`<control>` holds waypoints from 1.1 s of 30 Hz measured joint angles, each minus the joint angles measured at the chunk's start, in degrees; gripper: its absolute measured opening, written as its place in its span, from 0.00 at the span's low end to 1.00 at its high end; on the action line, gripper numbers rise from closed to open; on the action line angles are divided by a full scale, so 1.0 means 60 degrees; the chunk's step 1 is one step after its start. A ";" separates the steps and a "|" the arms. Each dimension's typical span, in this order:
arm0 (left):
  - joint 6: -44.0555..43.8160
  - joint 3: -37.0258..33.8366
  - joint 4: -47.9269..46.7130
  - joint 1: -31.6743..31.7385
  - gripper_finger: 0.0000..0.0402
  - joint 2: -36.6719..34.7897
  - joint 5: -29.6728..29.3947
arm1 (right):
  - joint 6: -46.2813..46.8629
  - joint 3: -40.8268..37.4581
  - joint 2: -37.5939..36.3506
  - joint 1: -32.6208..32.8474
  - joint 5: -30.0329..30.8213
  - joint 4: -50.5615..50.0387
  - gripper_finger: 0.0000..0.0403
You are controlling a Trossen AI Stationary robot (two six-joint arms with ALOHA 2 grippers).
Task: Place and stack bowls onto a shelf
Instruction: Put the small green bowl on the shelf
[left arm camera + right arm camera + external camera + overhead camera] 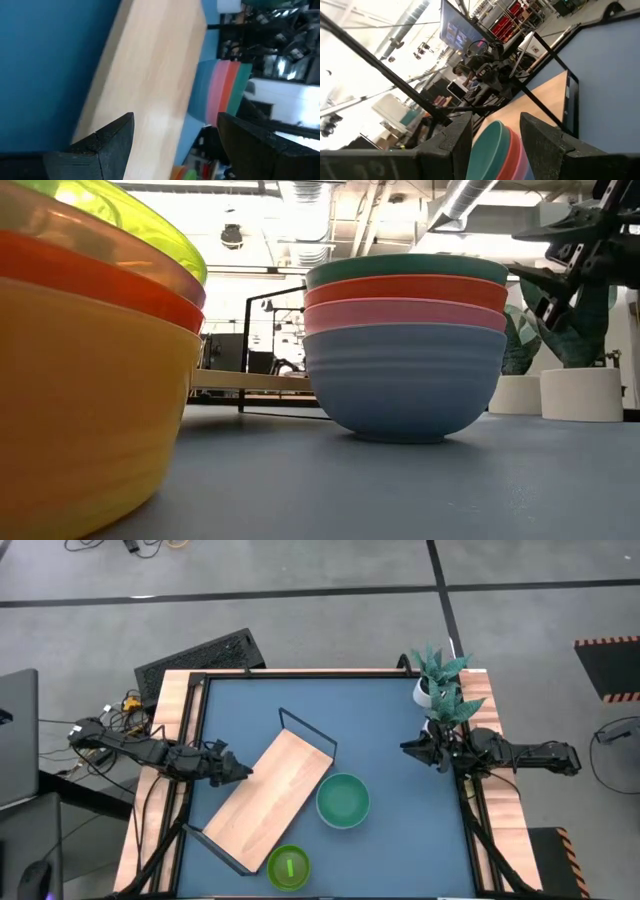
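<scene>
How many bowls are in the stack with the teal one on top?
4: teal bowl on top, then red bowl, pink bowl and pale blue bowl at the bottom; more could be nested inside.

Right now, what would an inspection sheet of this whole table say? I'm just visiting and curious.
Surface: blue tabletop in a wooden border.
Job's things: shelf lies diagonally, bare of bowls; teal-topped stack stands beside it; lime-topped stack at its near end.
Clutter: potted plant at the far right corner.
Grippers: left gripper open, at the shelf's left edge; right gripper open, near the plant.
Cables: bundle beside the left arm.
Surroundings: grey floor, black keyboard-like panel behind the table.
</scene>
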 joint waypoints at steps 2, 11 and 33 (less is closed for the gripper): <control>-0.0170 -0.0005 0.0769 0.0017 0.67 -0.0004 -0.0393 | 0.0084 0.0000 -0.0001 0.0000 0.0017 0.0021 0.47; 0.4265 0.0875 0.6619 0.0024 0.67 -0.0004 -0.1419 | 0.0102 0.0000 -0.0002 0.0000 0.0041 0.0295 0.47; 0.8086 1.2193 -0.6381 0.0017 0.67 0.7833 0.1667 | 0.0219 0.0000 -0.0003 0.0001 0.0058 0.0049 0.47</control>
